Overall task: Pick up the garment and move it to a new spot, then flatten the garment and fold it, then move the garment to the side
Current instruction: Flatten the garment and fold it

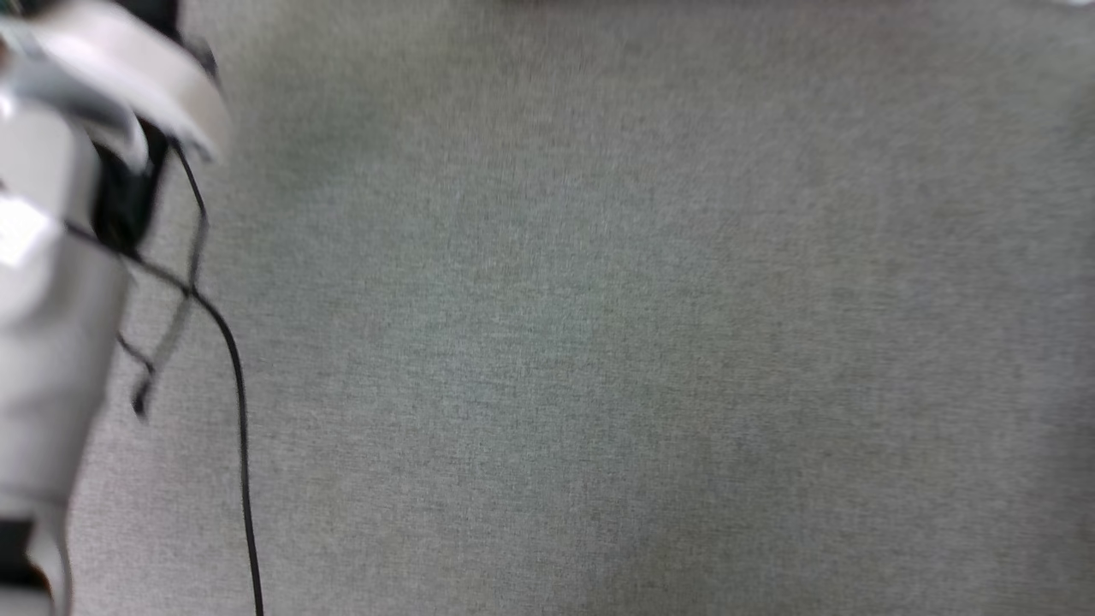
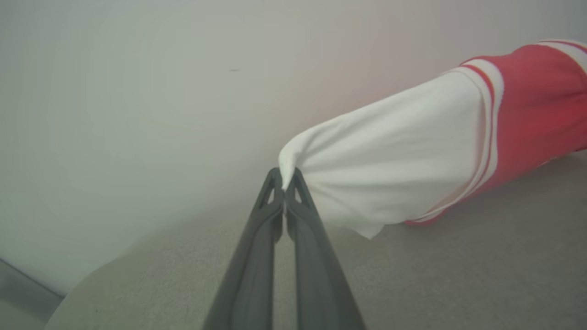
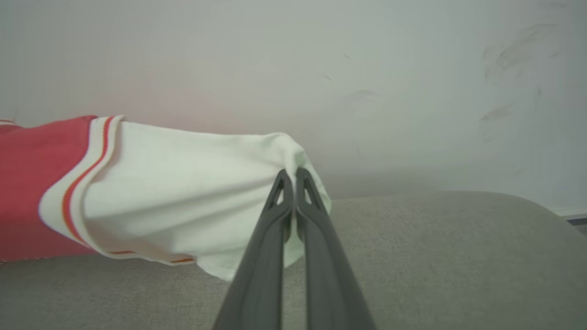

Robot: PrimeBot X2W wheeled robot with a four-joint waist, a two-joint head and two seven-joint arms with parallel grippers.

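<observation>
Lighting: diffuse, even, soft. Head view: motion blur throughout, strongest on the pale forearm (image 1: 51, 257). Wrist views: hazy, low contrast; faint shadow beneath the garment (image 2: 390, 151).

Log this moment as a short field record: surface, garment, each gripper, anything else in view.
surface: grey fabric-covered top, pale wall behind
garment: red T-shirt with white sleeves and red-and-white striped trim, each sleeve pulled taut
left gripper: jaws shut on the edge of one white sleeve
right gripper: jaws shut on the edge of the other white sleeve
head view: blurred; pale forearm and black cable at its left
</observation>
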